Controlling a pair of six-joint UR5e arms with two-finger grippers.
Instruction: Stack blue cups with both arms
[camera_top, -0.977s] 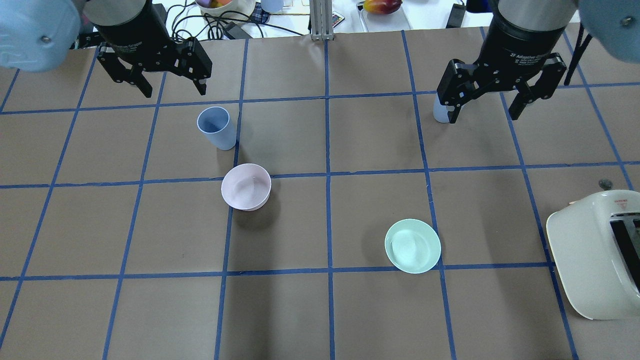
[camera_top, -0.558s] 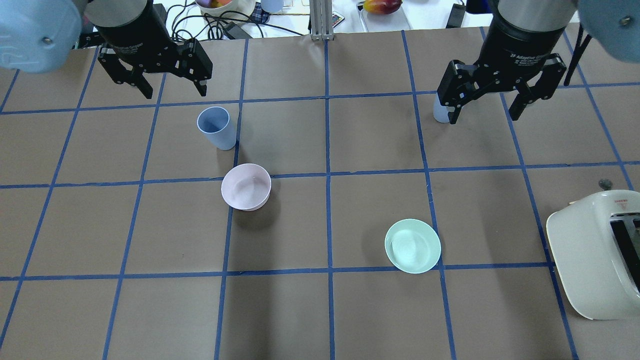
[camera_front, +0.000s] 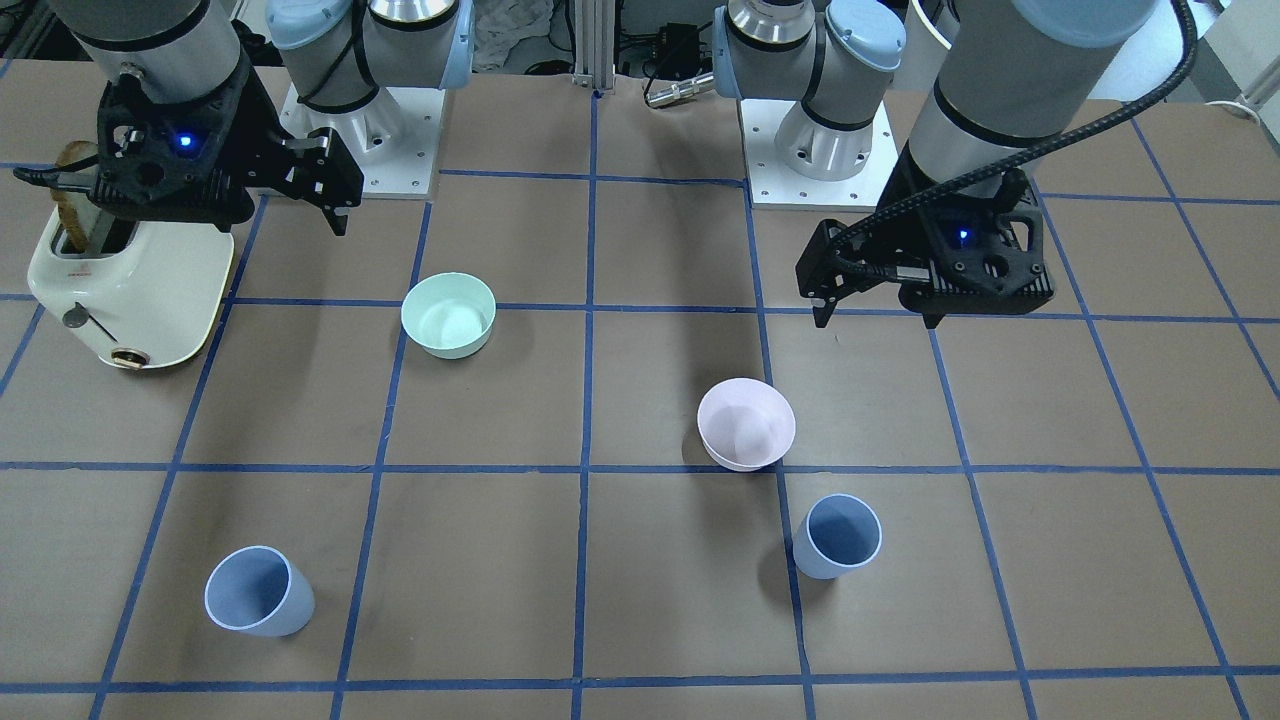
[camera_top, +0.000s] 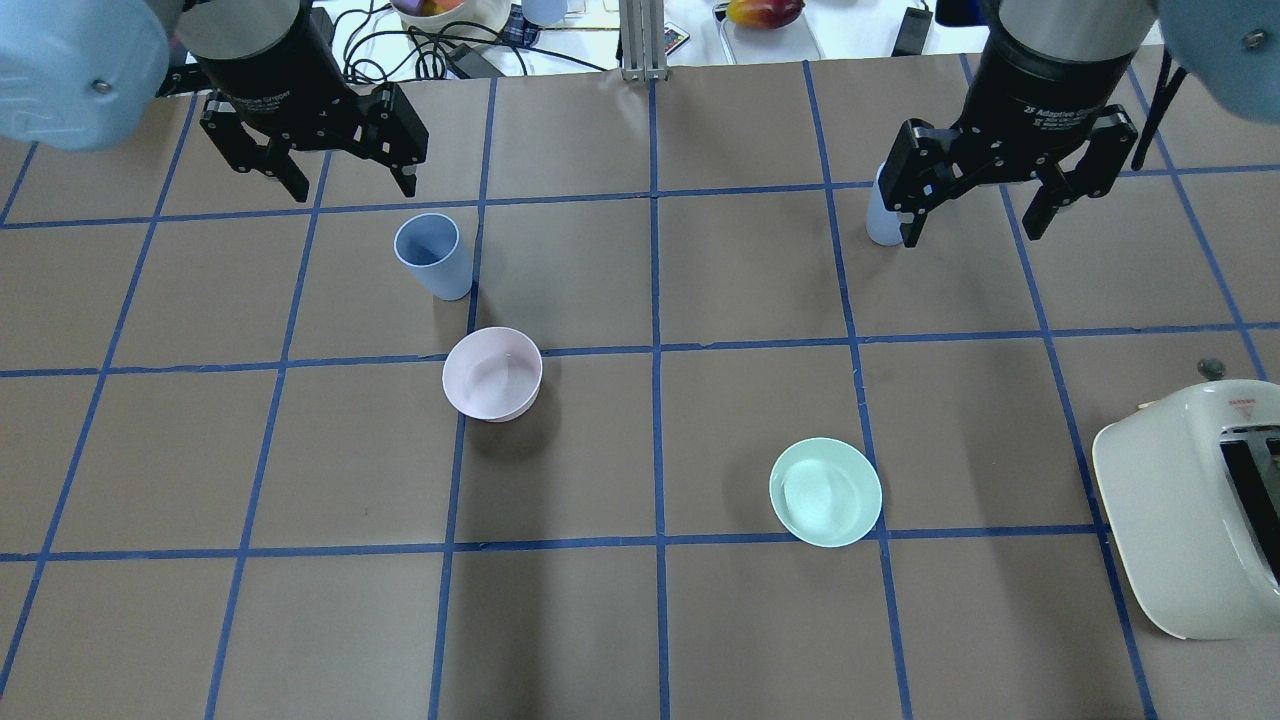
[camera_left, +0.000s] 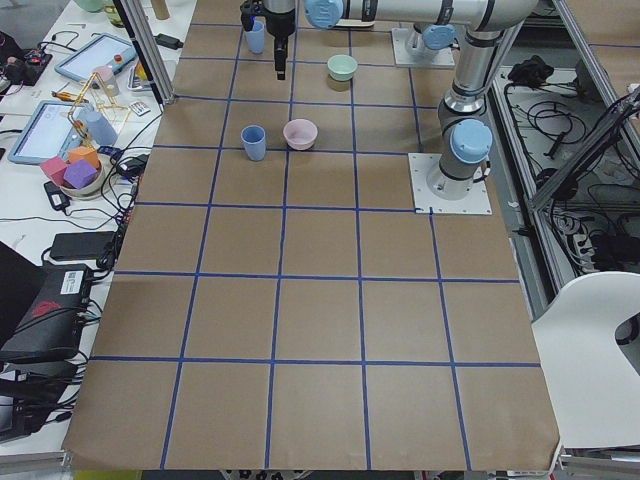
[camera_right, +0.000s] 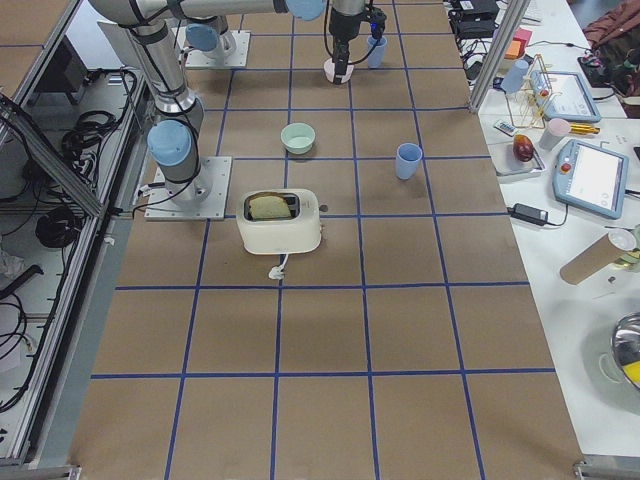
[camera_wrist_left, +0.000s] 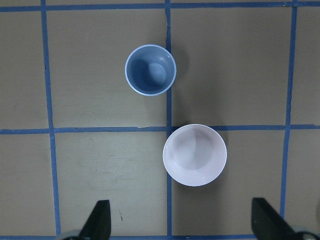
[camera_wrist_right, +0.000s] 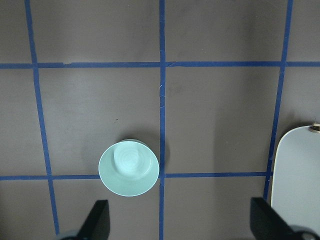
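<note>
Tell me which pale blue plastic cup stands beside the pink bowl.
The pale blue plastic tumbler on the robot's left side, close to the pale pink bowl; the other tumbler stands alone.

The table (camera_left: 300, 300) is covered in brown paper, ruled into squares by blue tape. Along one long side of the table runs a white bench (camera_left: 25, 210) crowded with a tablet (camera_left: 95, 58), boxes and leads. An aluminium post (camera_left: 150, 55) rises at that edge. Beyond the table's opposite side lie black cables (camera_left: 553, 100) and a white chair (camera_left: 590, 330). The light is even, the shadows soft.
</note>
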